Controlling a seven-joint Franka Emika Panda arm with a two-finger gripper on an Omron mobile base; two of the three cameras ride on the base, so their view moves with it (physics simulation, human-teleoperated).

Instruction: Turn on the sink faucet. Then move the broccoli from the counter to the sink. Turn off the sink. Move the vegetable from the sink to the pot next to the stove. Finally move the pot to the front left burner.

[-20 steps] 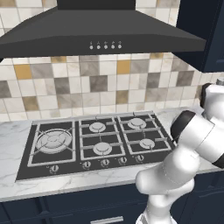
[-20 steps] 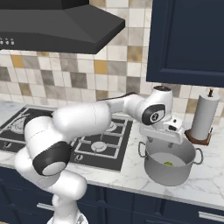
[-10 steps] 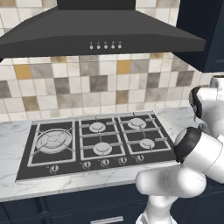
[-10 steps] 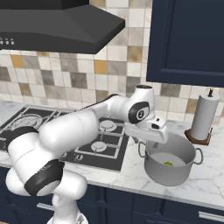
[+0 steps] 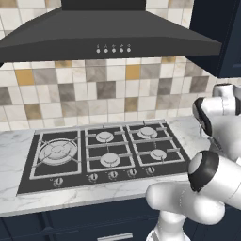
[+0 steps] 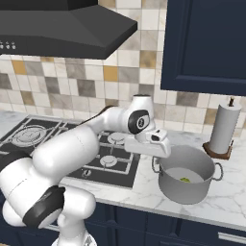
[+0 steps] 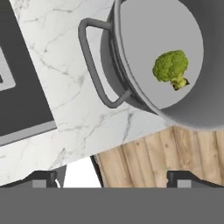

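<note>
The silver pot (image 6: 188, 177) stands on the marble counter (image 6: 144, 188) right of the stove (image 6: 72, 150). The broccoli (image 7: 171, 68) lies on the pot's floor (image 7: 144, 39), also seen as a green speck (image 6: 184, 180). My gripper (image 6: 150, 154) hangs open just left of the pot, above its left handle (image 7: 94, 61). Its fingertips (image 7: 43, 177) stand wide apart with nothing between them. The front left burner (image 5: 57, 151) sits bare under its grate at the stove's (image 5: 103, 153) far left. The sink and the faucet are out of view.
A paper towel roll (image 6: 224, 127) on a wooden stand rises behind the pot on the right. The dark range hood (image 5: 103, 40) overhangs the stove, and a navy wall cabinet (image 6: 206, 43) hangs above the pot. The counter's front edge and wooden floor (image 7: 166, 148) lie below my hand.
My hand has slid left from above the pot's mouth to beside its left handle, and the elbow has swung with it. The jaws stayed open. The broccoli rests in the pot.
</note>
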